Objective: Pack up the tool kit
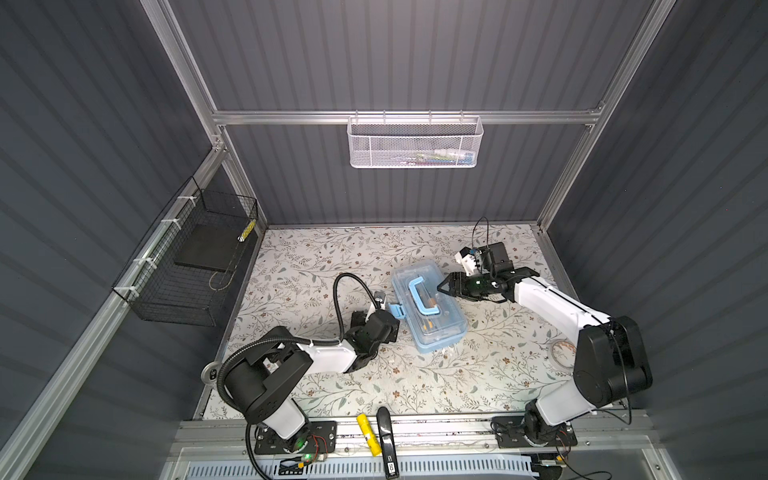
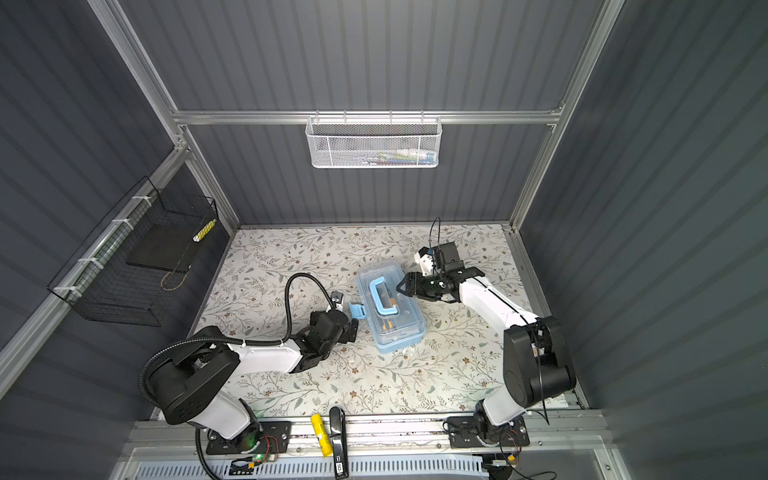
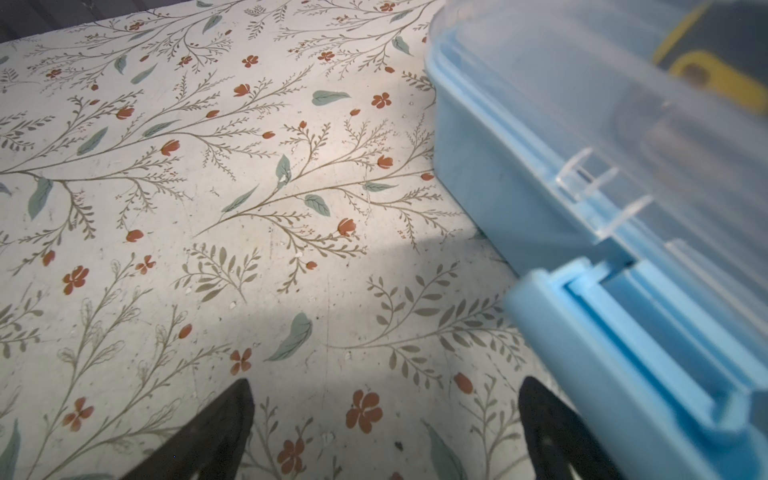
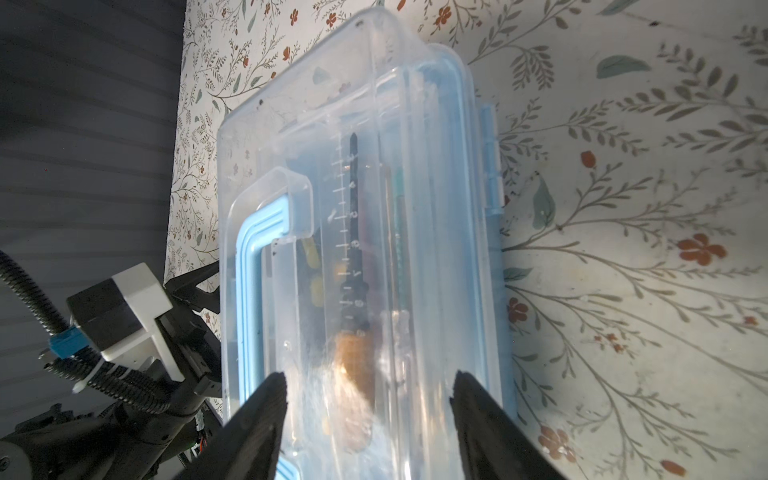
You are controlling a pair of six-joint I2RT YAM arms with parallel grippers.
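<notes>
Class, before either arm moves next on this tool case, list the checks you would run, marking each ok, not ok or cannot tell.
1. Clear lid down on the light-blue case: ok.
2. Screwdriver and yellow-black knife inside, seen through the lid: ok.
3. Blue latch fastened: not ok, it sticks out open.
4. Left gripper open beside the latch: ok.
5. Right gripper over the lid, jaws apart; touching it: cannot tell.
</notes>
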